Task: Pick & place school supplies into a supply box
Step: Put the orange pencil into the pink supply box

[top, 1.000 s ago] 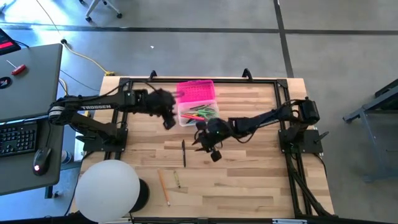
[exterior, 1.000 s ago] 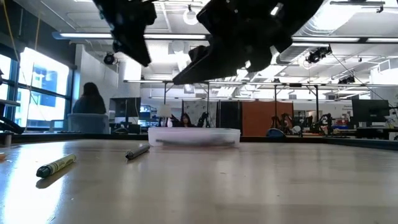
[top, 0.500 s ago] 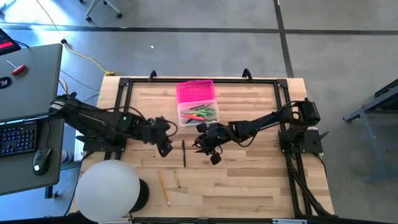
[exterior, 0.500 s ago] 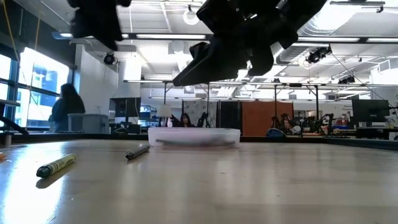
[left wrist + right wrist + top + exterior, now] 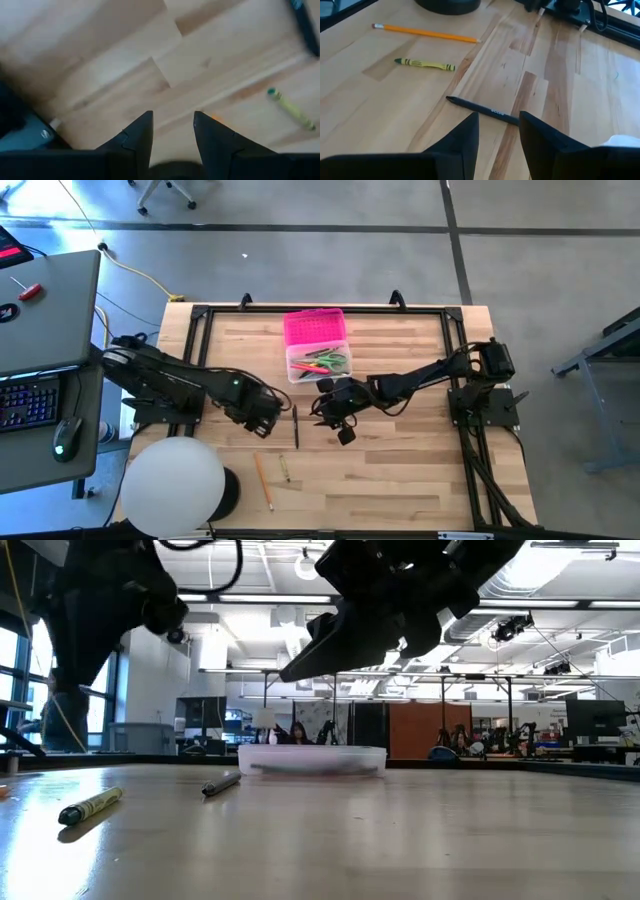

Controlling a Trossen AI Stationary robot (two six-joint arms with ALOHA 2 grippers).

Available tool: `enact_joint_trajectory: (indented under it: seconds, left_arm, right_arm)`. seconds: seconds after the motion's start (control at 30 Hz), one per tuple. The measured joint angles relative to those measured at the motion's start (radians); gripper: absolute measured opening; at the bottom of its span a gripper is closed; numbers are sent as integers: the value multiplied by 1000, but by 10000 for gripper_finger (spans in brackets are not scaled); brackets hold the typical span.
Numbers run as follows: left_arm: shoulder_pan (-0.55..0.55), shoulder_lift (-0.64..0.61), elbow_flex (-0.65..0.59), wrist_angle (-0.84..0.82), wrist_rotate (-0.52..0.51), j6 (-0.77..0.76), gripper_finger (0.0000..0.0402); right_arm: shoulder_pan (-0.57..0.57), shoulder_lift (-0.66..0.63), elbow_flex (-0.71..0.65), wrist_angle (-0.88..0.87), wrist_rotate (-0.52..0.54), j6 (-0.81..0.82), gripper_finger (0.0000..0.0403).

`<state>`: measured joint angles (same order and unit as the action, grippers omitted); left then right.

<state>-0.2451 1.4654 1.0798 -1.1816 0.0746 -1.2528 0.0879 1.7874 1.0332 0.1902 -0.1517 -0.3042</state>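
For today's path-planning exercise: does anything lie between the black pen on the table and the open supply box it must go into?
Nothing visible does. The black pen lies on bare wood just in front of the supply box. The right gripper hovers beside that path, the left gripper on the pen's other side.

Both arms matte black, jointed tubular links, black cables looped along segments. Left arm with pale band near shoulder end. Right arm on boxy black base with small white marks. Left gripper: two dark wedge fingers, pointed tips. Right gripper: same dark tapered fingers, faceted edges.
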Motion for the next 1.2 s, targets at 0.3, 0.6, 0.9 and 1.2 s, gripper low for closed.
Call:
enact_joint_trajectory:
  seconds: [0.3, 0.6, 0.9, 1.2]
  left_arm:
    - [9, 142, 0, 207, 277, 93, 175]
    - [-19, 238, -32, 203, 295, -80, 175]
    - [-57, 255, -32, 323, 335, -250, 175]
    - [-140, 255, -31, 323, 317, -416, 175]
  right_arm:
    - [1, 0, 0, -38, -18, 19, 119]
    - [1, 0, 0, -123, -19, 19, 119]
    - [1, 0, 0, -201, -4, 9, 119]
    - [-1, 0, 0, -199, 36, 13, 119]
